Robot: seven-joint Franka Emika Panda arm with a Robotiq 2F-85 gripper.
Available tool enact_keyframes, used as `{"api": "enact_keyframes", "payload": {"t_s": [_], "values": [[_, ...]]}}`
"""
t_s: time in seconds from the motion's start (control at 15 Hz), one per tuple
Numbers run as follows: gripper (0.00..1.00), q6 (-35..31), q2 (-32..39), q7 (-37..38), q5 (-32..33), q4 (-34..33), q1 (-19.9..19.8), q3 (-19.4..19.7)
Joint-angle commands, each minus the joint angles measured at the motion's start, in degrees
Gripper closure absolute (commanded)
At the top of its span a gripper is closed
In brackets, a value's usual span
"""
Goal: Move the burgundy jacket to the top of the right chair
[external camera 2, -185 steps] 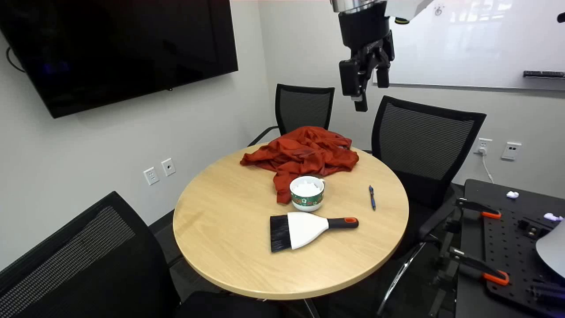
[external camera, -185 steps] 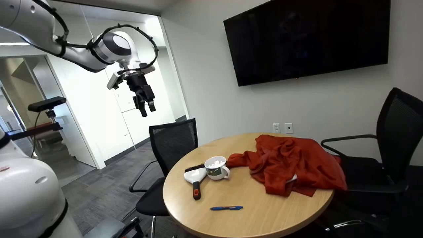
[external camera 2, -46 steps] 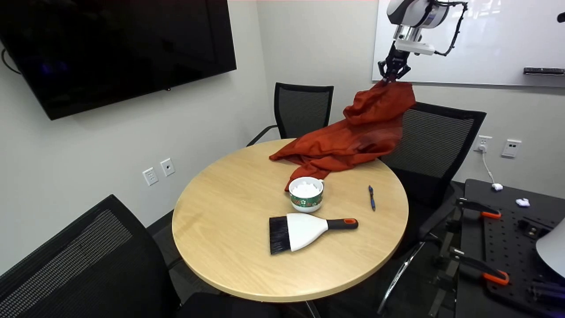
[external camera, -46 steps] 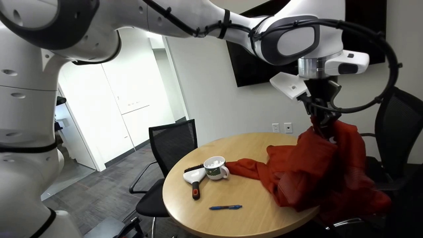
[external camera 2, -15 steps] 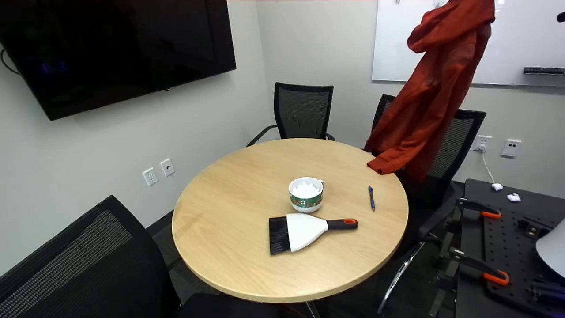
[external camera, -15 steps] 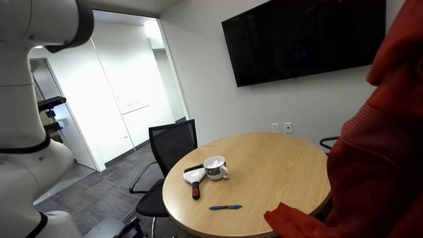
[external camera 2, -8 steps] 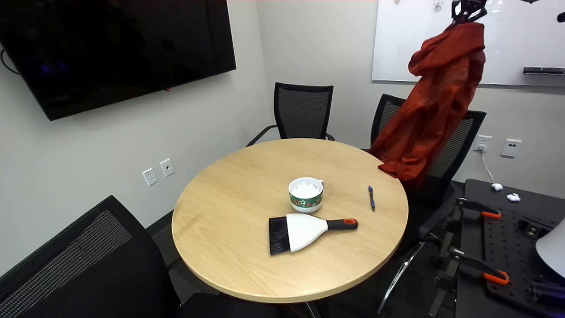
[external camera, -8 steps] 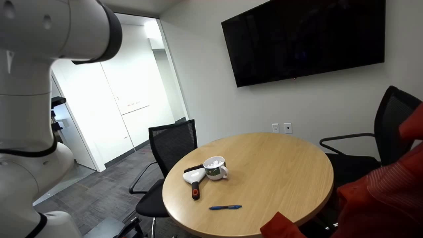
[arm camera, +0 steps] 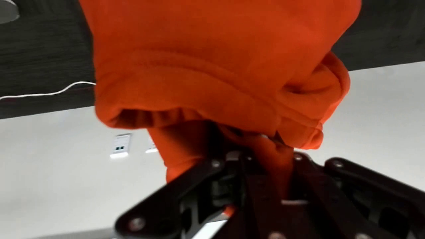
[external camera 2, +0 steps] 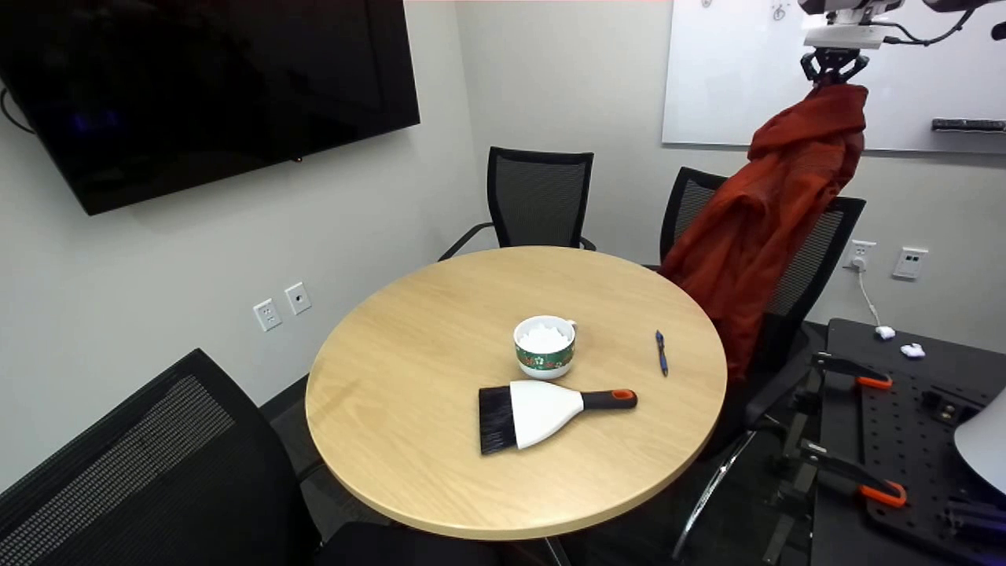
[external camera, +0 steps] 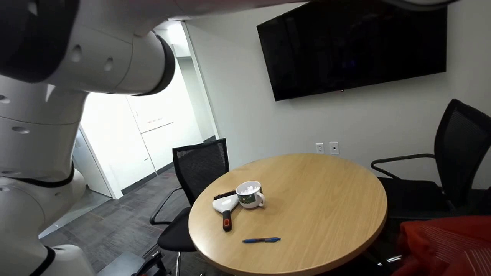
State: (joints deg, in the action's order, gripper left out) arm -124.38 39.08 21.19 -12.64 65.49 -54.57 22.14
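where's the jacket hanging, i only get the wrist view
Observer: In an exterior view, the jacket hangs in front of a black chair, hiding part of its mesh back; contact I can't tell.
Operator: is it past the table edge
Observer: Yes, both exterior views show it beyond the edge of the table.
Operator: where's the gripper against the chair top
Observer: In an exterior view, the gripper shows above the chair's top edge.
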Motion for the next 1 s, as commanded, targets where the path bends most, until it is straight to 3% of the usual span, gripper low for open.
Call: {"api": "enact_keyframes", "payload": {"t_s": [0.0,0.33,0.53,0.93], "values": [[0.59,2.98,2.97,6.91,5.58,-4.46,0.63,1.51],[0.23,4.98,2.9,7.06,6.8,-6.14,1.01,0.72],[0.01,8.33,0.51,0.62,3.6,-6.19,0.14,-3.18],[0.0,14.86,-9.1,-12.97,-0.53,-1.25,1.56,-10.02]]}}
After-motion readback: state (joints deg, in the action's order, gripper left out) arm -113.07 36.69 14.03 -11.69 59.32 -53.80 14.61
